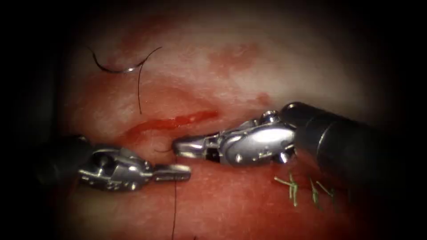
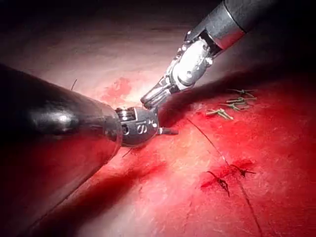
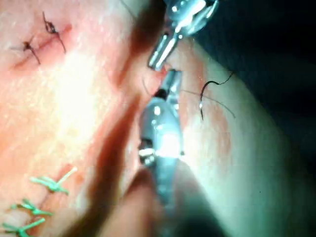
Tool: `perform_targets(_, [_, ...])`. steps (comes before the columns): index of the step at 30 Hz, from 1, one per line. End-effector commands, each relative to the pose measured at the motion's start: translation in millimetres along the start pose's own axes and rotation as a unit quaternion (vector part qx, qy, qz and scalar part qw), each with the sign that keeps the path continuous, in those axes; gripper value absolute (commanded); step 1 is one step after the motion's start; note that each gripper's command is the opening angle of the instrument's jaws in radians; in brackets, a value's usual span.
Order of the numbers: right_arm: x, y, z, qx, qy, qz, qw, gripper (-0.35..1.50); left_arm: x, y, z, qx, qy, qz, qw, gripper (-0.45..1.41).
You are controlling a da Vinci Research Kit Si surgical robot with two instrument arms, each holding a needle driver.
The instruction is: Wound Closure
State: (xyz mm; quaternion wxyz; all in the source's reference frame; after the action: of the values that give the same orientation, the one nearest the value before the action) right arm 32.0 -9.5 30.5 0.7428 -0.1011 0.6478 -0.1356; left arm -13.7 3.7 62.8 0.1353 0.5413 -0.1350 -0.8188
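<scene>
In the upper left of the endoscope frame the curved needle (image 1: pixel 116 67) lies loose on the tissue (image 1: pixel 231 75), held by neither tool, its thread (image 1: pixel 139 91) trailing downward. Lower left, the left tool (image 1: pixel 173 172) has its jaws closed on nothing. The red cut (image 1: pixel 173 121) runs across the centre. Right of centre, the right tool (image 1: pixel 187 146) has its jaws closed near a dark thread end. Green stitches (image 1: pixel 293 186) sit lower right.

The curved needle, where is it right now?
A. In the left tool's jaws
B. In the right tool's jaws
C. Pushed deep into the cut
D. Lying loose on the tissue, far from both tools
D: the needle lies free on the tissue, away from the left tool and right tool.
</scene>
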Motion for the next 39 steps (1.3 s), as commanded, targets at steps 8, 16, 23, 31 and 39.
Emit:
perform_targets(8, [-4.7,2.8,0.5,-0.012,-0.014,0.06,0.998,-0.35,0.6,1.0,0.0,0.029,-0.001,-0.016,0.999,0.89])
perform_targets(16, [-6.9,3.3,0.4,-0.011,-0.011,0.077,0.997,-0.35,1.2,1.0,-1.2,0.048,0.016,-0.017,0.999,0.84])
perform_targets(23, [-9.0,3.9,-0.7,-0.015,-0.003,0.1,0.995,-0.35,1.7,1.1,-2.9,0.063,0.027,0.003,0.998,0.58])
perform_targets(31, [-10.7,4.4,-0.5,-0.019,-0.002,0.123,0.992,-0.35,2.5,1.7,-2.2,0.064,0.033,0.021,0.997,0.46])
perform_targets(39, [-11.1,4.6,-0.1,-0.018,-0.005,0.126,0.992,-0.35,4.1,2.0,-2.2,0.064,0.055,0.034,0.996,0.52])
